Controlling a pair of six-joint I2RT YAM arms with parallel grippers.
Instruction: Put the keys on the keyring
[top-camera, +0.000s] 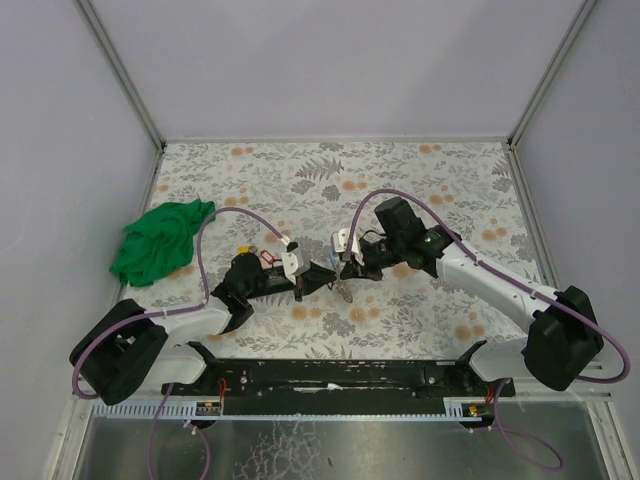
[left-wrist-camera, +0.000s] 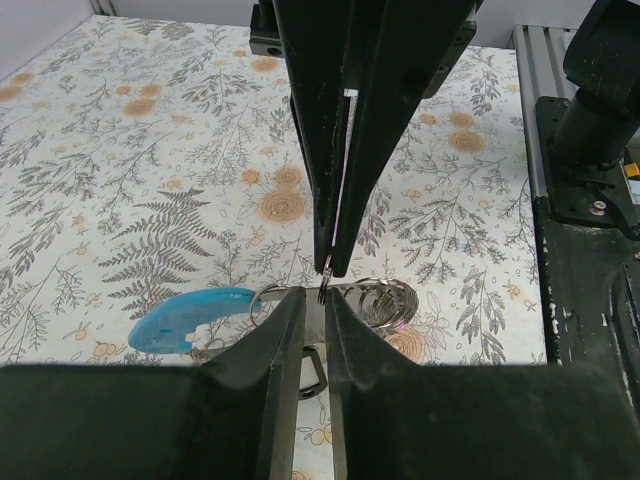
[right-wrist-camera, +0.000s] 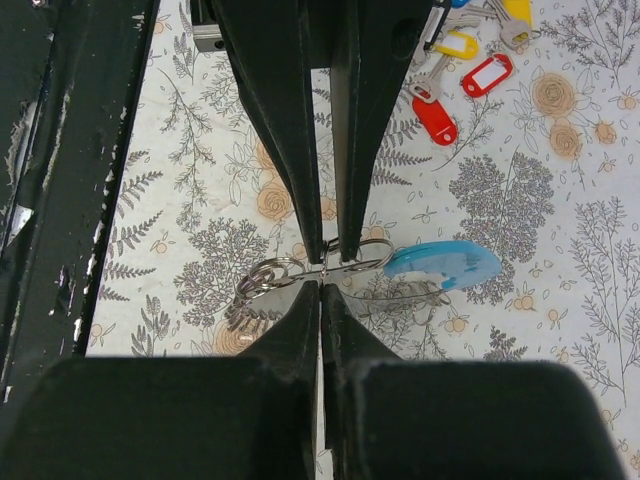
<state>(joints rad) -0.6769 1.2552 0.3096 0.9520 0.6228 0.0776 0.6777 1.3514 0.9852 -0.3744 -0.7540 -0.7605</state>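
I see right gripper (right-wrist-camera: 321, 288) clamped on the keyring (right-wrist-camera: 440, 265) over mid table (top-camera: 440, 180), left gripper (left-wrist-camera: 318, 298) a crack apart at it, can't tell if gripping; keys (right-wrist-camera: 487, 75) well apart.

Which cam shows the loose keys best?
Right wrist: the keys lie unobstructed at top right, with red and yellow tags distinct. Top external shows the keys only as tiny red and yellow specks. Left wrist shows none.
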